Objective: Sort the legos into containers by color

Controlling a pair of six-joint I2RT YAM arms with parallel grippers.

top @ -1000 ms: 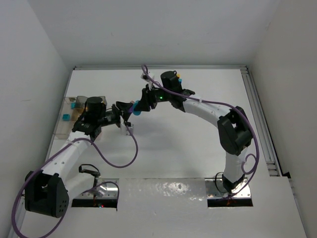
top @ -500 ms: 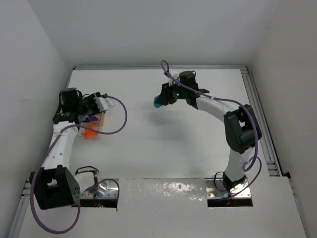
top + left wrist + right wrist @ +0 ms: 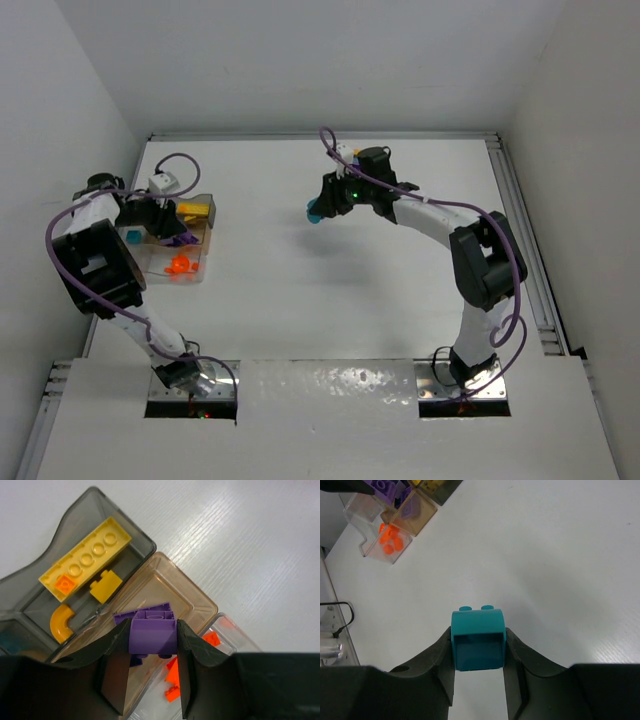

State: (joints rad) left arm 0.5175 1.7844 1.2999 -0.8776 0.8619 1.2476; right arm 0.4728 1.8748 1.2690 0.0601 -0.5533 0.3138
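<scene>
My left gripper (image 3: 152,639) is shut on a purple lego (image 3: 152,632) and holds it just above the tan-walled middle bin of the containers (image 3: 200,596), at the table's left edge (image 3: 208,243). Another purple brick lies under it. The dark bin holds yellow legos (image 3: 85,565), one with a small orange tile on it. The clear bin holds orange legos (image 3: 172,672). My right gripper (image 3: 478,647) is shut on a teal lego (image 3: 478,630), above bare table at the middle back (image 3: 315,212), well to the right of the containers (image 3: 370,550).
A teal brick (image 3: 130,237) lies in the tray's far-left bin. White walls close the table on the left, back and right. A rail (image 3: 520,230) runs along the right edge. Purple cables loop off both arms.
The grippers were close together at mid-table a second ago. The left arm has swung left over the tray with the purple lego. The right arm drew back right with the teal one, then held still.
</scene>
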